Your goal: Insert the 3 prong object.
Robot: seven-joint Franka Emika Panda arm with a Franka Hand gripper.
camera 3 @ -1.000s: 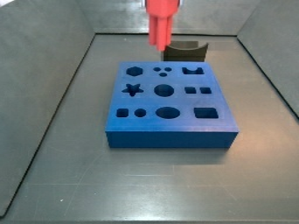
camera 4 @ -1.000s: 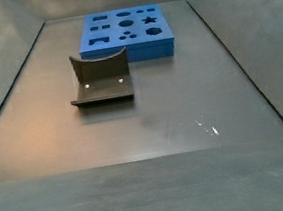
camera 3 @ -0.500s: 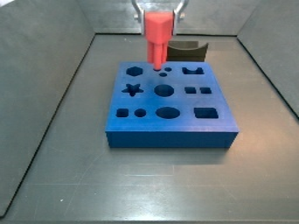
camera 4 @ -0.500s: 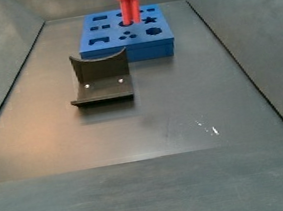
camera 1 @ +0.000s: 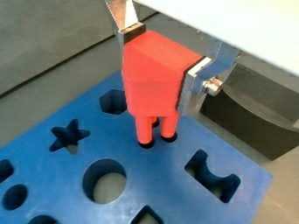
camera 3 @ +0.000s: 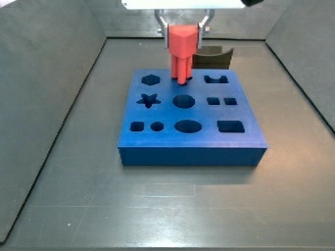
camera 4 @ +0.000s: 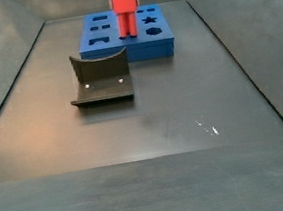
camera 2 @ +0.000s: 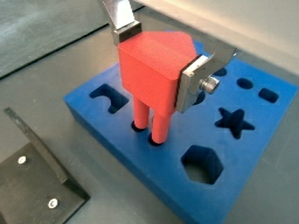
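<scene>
My gripper (camera 1: 162,54) is shut on the salmon-red 3 prong object (camera 1: 155,80), holding it upright over the blue board (camera 1: 70,175). Its silver fingers (camera 1: 200,80) clamp the block-shaped upper part. The prongs (camera 1: 146,129) point down and their tips sit in small round holes of the board, as both wrist views show (camera 2: 158,127). In both side views the object (camera 3: 182,51) (camera 4: 125,9) stands on the board (camera 3: 197,147) (camera 4: 108,50) near the middle of one edge, with the gripper (camera 3: 185,24) above it.
The dark grey curved block (camera 3: 210,56) sits behind the board in a side view. The fixture (camera 4: 100,81) stands on the floor beside the board. The board has star (camera 1: 68,136), round (camera 1: 105,180) and other shaped holes. Grey walls enclose the floor.
The gripper has moved down with the 3 prong object. The prongs went from hanging above the board to reaching into its holes.
</scene>
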